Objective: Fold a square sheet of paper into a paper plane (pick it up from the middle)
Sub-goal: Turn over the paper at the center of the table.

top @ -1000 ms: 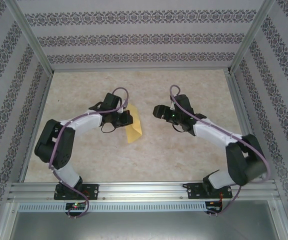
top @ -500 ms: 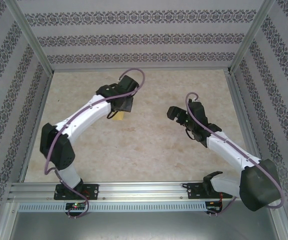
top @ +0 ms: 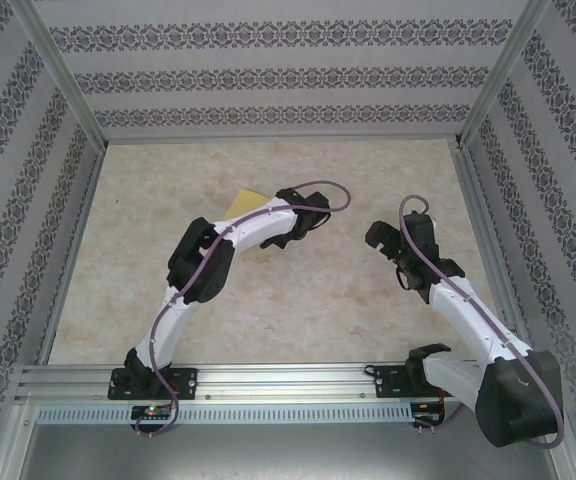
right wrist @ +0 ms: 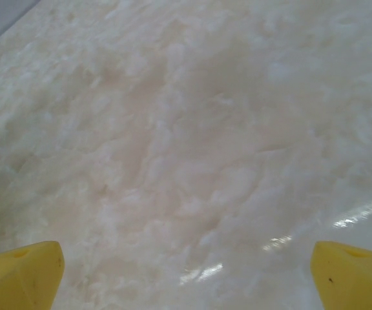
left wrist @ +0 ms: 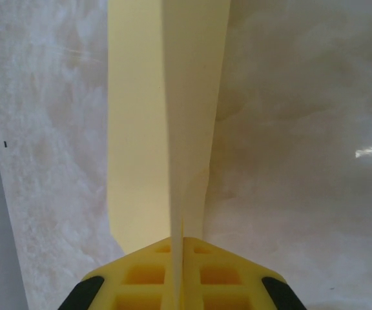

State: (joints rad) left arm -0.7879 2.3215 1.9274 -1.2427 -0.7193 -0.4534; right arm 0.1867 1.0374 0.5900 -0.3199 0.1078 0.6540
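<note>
The folded yellow paper [left wrist: 141, 129] is gripped at its near end by the left claw [left wrist: 177, 244], whose yellow fingers [left wrist: 144, 274] are clenched flat together on the crease. In the left wrist view the paper is seen stretching away from the fingers above the marbled counter [left wrist: 302, 161], with its two layers slightly parted. From above, a corner of the paper is seen past the left forearm, towards the far middle of the counter (whether it touches the surface cannot be told). The right claw [right wrist: 186, 258] is held released, with its yellow fingertips [right wrist: 21, 271] spread wide above the counter, well apart from the paper.
</note>
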